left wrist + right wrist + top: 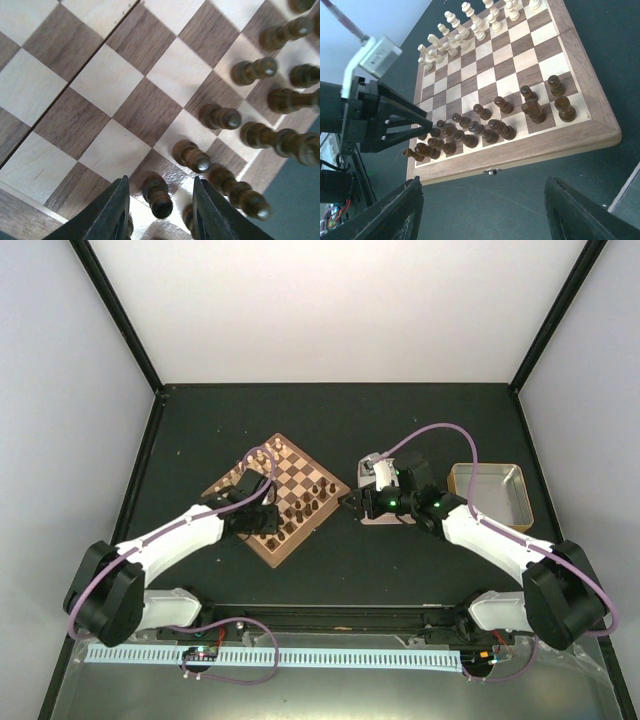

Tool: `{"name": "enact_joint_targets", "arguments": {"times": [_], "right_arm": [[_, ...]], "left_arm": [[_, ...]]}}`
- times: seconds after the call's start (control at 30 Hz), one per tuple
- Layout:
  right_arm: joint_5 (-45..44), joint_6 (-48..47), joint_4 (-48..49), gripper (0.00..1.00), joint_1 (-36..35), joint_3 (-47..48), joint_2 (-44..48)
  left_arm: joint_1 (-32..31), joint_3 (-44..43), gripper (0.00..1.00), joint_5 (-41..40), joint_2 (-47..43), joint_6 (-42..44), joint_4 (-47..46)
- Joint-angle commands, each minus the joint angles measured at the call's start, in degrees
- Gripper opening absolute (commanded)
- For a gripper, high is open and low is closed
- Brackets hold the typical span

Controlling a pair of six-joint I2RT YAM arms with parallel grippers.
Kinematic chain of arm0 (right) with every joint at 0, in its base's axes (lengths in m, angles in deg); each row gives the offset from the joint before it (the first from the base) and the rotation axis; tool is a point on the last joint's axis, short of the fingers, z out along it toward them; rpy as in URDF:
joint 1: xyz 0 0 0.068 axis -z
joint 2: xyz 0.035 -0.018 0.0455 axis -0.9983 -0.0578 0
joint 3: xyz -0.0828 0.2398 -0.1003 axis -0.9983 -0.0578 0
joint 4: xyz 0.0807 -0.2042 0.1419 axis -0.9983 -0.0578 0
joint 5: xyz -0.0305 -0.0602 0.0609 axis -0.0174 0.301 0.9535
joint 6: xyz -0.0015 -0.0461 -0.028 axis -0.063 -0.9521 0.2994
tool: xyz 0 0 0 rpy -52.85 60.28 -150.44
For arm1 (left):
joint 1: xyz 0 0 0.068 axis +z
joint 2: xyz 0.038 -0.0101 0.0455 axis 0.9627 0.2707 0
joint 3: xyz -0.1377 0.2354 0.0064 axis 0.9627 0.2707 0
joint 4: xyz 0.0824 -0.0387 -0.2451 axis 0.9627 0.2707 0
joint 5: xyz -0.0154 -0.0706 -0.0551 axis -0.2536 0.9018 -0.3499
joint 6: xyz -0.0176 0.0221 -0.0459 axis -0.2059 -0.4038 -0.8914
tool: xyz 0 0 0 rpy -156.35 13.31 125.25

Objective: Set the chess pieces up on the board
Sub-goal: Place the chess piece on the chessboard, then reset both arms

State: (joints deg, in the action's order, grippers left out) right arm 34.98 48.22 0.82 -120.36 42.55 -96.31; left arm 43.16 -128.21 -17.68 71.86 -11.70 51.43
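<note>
The left gripper [159, 182] has its fingers [112, 215] set narrowly either side of one dark pawn [157, 195], with a gap showing on both sides. The frame cuts off their lower halves. The right gripper [482, 185] hangs just off the board's 3 o'clock corner, its fingers [395, 212] spread wide and holding nothing.

The board [295, 475] lies turned like a diamond toward 9 o'clock on the dark surface [400, 420]. The dark brown chess pieces [470, 131] crowd its near edge in two loose rows, and the left arm hides several of them. The one by the corner stands upright like the rest. The cream pieces [455, 32] line the far edge. A silvery tin [490, 498] sits at 3 o'clock.
</note>
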Motion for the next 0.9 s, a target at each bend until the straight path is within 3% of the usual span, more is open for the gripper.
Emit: {"name": "enact_joint_targets", "arguments": {"times": [0.0, 0.13, 0.23, 0.4, 0.5, 0.53, 0.77, 0.87], "right_arm": [[-2.3, 1.2, 0.6, 0.68, 0.0, 1.6, 1.6], [-7.2, 2.7, -0.9, 0.68, 0.0, 1.9, 4.5], [-16.1, 5.1, -3.1, 0.69, 0.0, 1.5, 7.9], [-37.5, 9.4, -10.8, 0.73, 0.1, 1.2, 15.9], [-46.1, 9.1, -15.8, 0.78, 0.1, 1.6, 21.9], [-47.7, 8.6, -17.0, 0.8, 0.2, 1.7, 23.9], [-57.0, 9.1, -29.0, 0.99, 0.2, 2.8, 38.4], [-61.0, 9.9, -34.6, 1.0, 0.2, 3.7, 45.5]], "left_arm": [[0.3, -3.1, 0.39, 0.2, -4.6, 0.4, 1.8], [0.4, -4.8, 0.45, -1.9, -10.4, 0.5, 2.9], [0.5, -5.5, 0.52, -4.4, -16.8, 1.6, 3.2], [0.7, -4.4, 0.73, -7.4, -30.7, 8.7, -0.2], [0.7, -4.4, 0.96, -7.9, -38.8, 13.8, -0.8], [0.7, -4.7, 0.98, -8.5, -41.3, 15.0, -0.4], [0.6, -6.1, 0.99, -14.9, -54.7, 17.8, 5.2], [0.7, -6.9, 0.99, -17.0, -59.2, 17.7, 8.5]]}}
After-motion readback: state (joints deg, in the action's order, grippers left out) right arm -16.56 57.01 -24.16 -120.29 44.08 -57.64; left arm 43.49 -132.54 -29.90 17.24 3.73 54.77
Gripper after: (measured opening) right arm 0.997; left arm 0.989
